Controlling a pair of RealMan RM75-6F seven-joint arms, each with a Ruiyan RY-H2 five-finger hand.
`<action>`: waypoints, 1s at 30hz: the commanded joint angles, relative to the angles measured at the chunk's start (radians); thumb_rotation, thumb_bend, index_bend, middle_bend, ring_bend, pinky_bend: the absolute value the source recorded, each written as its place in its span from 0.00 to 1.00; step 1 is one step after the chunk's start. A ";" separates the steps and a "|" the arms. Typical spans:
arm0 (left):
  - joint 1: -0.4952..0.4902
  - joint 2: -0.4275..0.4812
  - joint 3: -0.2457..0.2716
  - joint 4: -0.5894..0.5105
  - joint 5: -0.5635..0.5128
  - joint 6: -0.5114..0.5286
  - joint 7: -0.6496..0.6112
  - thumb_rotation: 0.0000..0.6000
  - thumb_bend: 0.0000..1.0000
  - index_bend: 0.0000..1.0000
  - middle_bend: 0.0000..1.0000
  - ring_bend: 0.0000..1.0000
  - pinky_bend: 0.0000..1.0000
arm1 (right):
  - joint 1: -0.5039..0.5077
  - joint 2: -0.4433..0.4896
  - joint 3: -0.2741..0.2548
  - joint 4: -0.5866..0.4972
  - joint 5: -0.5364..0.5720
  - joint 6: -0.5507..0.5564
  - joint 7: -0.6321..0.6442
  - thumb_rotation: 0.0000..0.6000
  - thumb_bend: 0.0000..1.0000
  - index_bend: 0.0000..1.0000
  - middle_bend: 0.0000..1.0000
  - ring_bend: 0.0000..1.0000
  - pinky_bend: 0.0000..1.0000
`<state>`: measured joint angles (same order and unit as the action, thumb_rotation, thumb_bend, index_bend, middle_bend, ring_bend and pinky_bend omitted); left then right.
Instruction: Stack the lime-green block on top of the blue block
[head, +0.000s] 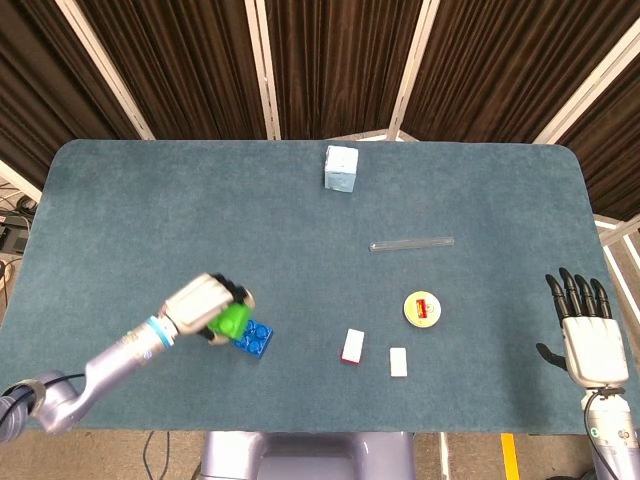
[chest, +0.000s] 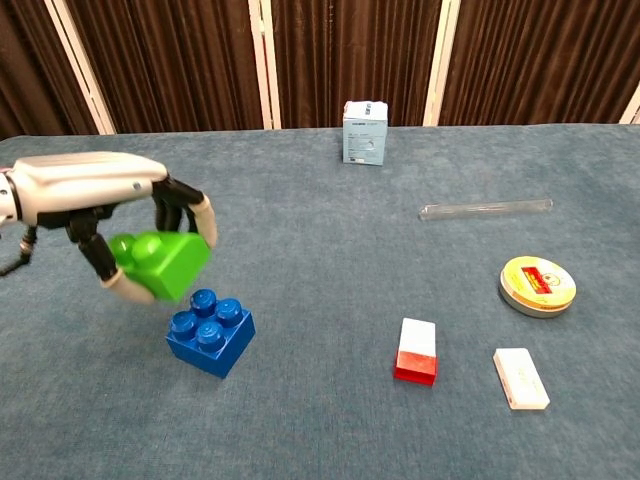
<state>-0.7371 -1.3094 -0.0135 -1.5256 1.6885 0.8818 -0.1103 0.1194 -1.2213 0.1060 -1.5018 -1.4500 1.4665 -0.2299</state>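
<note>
My left hand (head: 203, 305) (chest: 105, 205) grips the lime-green block (head: 233, 321) (chest: 162, 263) and holds it tilted in the air, just above and left of the blue block (head: 254, 338) (chest: 211, 333). The blue block sits on the table near its front, studs up. In the chest view the green block's lower corner is close to the blue studs; whether they touch I cannot tell. My right hand (head: 587, 331) hovers at the table's far right edge, fingers spread and empty.
A red-and-white box (head: 352, 346) (chest: 416, 351) and a small white block (head: 398, 362) (chest: 521, 378) lie right of the blue block. A yellow round tin (head: 422, 308) (chest: 537, 285), a clear tube (head: 411, 243) (chest: 486, 208) and a pale box (head: 340, 168) (chest: 364, 131) lie farther back.
</note>
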 joint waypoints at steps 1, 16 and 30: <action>-0.037 0.008 0.022 -0.044 0.029 -0.023 0.023 1.00 0.19 0.52 0.50 0.45 0.39 | -0.001 0.000 0.000 0.000 0.002 0.000 -0.002 1.00 0.00 0.01 0.00 0.00 0.00; -0.087 -0.071 -0.012 -0.086 -0.109 -0.135 0.277 1.00 0.20 0.52 0.50 0.44 0.33 | -0.007 0.015 0.004 -0.004 0.016 0.005 0.021 1.00 0.00 0.01 0.00 0.00 0.00; -0.095 -0.093 -0.014 -0.055 -0.171 -0.139 0.292 1.00 0.20 0.52 0.50 0.44 0.33 | -0.009 0.017 0.004 -0.007 0.016 0.010 0.020 1.00 0.00 0.01 0.00 0.00 0.00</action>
<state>-0.8314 -1.4017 -0.0275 -1.5816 1.5186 0.7434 0.1826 0.1108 -1.2043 0.1100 -1.5084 -1.4338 1.4761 -0.2097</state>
